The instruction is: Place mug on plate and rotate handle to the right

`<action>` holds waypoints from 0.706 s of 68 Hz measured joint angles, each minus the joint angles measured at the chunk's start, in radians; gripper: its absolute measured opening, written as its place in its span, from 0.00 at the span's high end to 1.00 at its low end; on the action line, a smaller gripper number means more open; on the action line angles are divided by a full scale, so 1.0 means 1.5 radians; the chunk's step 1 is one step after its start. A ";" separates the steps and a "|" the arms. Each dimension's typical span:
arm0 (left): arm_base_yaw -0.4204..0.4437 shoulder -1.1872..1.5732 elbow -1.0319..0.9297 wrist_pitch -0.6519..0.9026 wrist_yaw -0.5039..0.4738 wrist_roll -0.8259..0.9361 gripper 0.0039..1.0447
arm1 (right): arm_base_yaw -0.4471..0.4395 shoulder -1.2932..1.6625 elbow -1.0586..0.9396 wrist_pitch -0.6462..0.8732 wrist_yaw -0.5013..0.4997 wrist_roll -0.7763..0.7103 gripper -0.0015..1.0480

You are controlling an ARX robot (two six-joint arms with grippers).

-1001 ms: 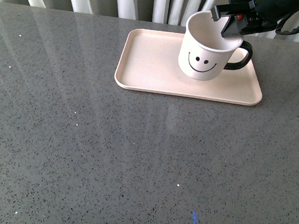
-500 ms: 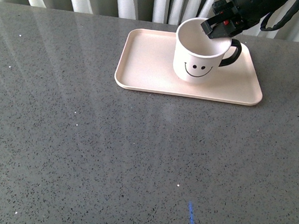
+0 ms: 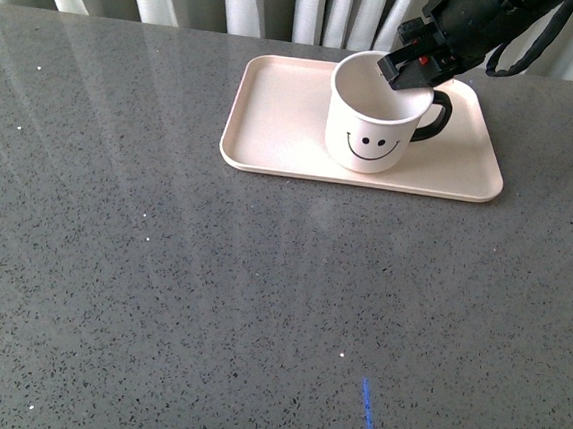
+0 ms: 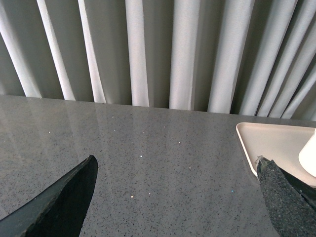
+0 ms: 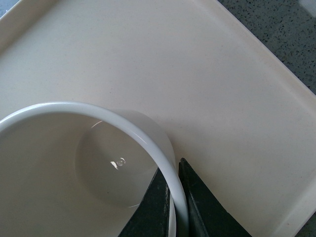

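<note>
Clenched with the right jaws on the mug (image 3: 369, 121). In the right wrist view, pinching the thin white rim (image 5: 167, 163) between two dark fingers (image 5: 154, 210), one inside the cup and one outside. Gripping at the far right part of the rim, just above the black handle (image 3: 434, 115). Reaching in from the upper right corner of the front view on the black right arm (image 3: 485, 16).

Standing upright over the right half of the pale pink plate (image 3: 274, 123), with the smiley face turned to the camera and the handle pointing to the right. White inside, with a small glint on the bottom. Cannot tell for sure whether resting on the plate or hanging just over it.

Lying, as for the plate, on the far part of the grey speckled tabletop (image 3: 162, 264), a little right of the middle and near the white pleated curtain (image 4: 182, 49). Closer to the camera, marked with a short blue line (image 3: 367, 422).

Released on the left side: left jaws held wide apart above the tabletop, with one dark fingertip (image 4: 64, 200) far from the plate and the other just beside its corner.
</note>
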 joint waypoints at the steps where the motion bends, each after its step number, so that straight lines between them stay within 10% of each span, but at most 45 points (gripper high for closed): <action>1: 0.000 0.000 0.000 0.000 0.000 0.000 0.09 | 0.000 0.000 0.000 0.000 0.000 0.000 0.98; 48: 0.000 0.000 0.000 0.000 0.000 0.000 0.09 | -0.002 0.004 0.000 -0.001 0.006 -0.001 0.98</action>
